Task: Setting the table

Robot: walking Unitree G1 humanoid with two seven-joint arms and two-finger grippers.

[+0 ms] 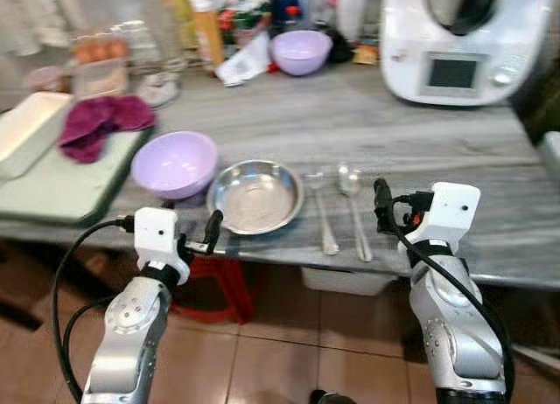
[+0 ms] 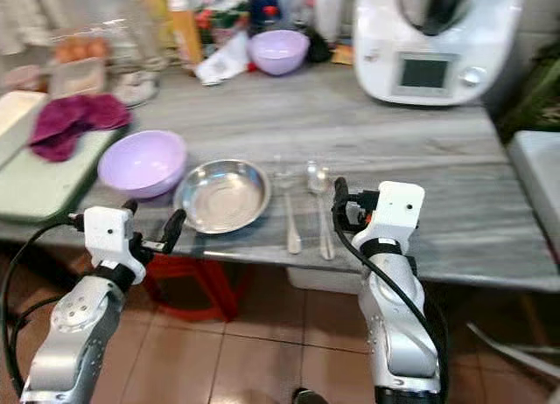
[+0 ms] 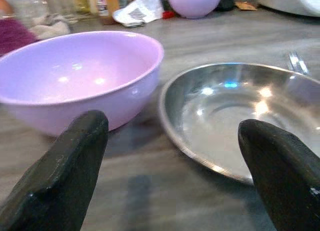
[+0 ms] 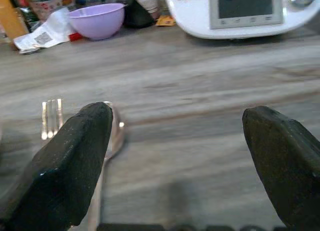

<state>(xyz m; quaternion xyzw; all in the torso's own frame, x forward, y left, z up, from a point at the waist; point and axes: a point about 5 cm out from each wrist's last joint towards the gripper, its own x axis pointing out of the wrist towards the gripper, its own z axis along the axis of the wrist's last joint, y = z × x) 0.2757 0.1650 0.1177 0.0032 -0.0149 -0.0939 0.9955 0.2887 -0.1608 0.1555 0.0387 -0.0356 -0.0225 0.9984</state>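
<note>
Both my end effectors are spread wide, holding nothing: left end effector (image 1: pixel 199 232) by the steel plate (image 1: pixel 255 195), right end effector (image 1: pixel 381 205) near what looks like a spoon (image 1: pixel 353 203) on the desk (image 1: pixel 420 142).

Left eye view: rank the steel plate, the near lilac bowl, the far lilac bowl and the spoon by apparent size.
1. Steel plate
2. Near lilac bowl, only slightly smaller
3. Far lilac bowl, though distance may shrink it
4. Spoon

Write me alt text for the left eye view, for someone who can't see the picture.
A grey table edge holds, from the robot's left, a lilac bowl, a steel plate, a fork and a spoon. The left gripper and right gripper hover at the near edge, jaws open and empty. Further back sit a second lilac bowl, a maroon cloth and a white kitchen machine.
</note>
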